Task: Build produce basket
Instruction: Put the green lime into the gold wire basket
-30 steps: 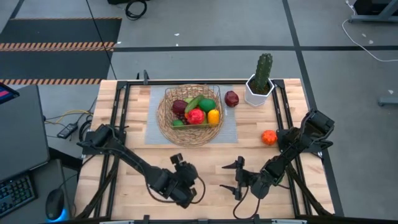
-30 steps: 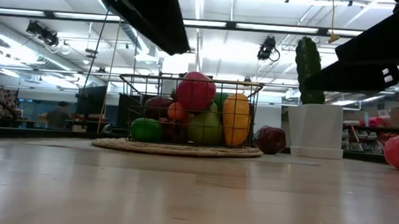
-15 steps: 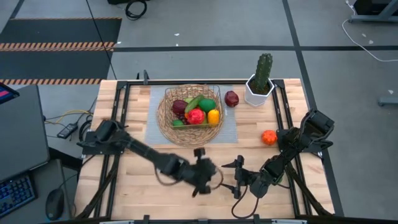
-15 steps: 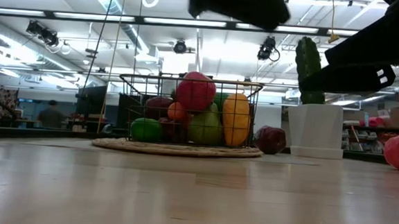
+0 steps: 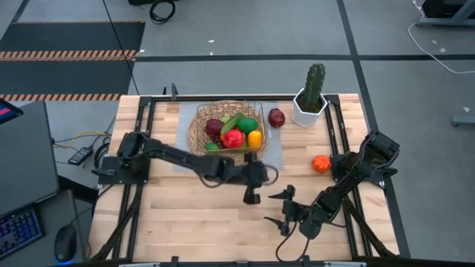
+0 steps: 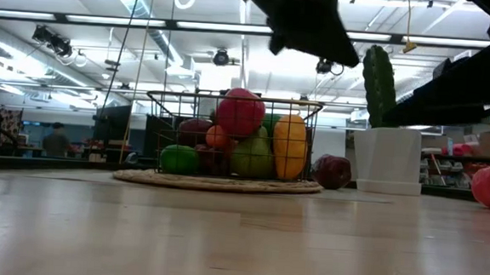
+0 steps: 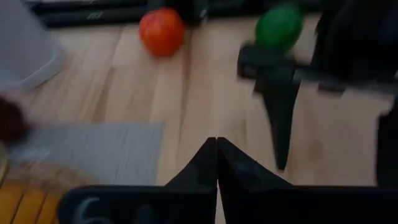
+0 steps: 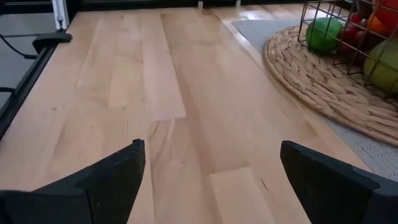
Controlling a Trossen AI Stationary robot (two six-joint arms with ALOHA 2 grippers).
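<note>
The tan wicker basket (image 5: 226, 139) sits on a grey mat and holds several toy fruits and vegetables (image 5: 236, 133); it also shows in the low view (image 6: 219, 144). A dark red fruit (image 5: 276, 117) lies on the mat beside the basket. An orange fruit (image 5: 320, 164) lies on the bare wood at the right. A green fruit (image 7: 278, 25) shows beyond the right arm in the left wrist view. My left gripper (image 5: 250, 196) is shut and empty, just near of the basket. My right gripper (image 5: 277, 209) is open and empty, near the table's near edge.
A white pot with a tall green cactus (image 5: 310, 96) stands at the far right. The grey mat (image 5: 276, 152) reaches a little past the basket. Dark rails (image 5: 335, 126) run along the table's left and right sides. Bare wood (image 5: 185, 215) lies on the near left.
My left gripper has swung from the near edge toward the table's right and far side, ending just near of the basket and close to my right gripper. It has turned as it went and has closed.
</note>
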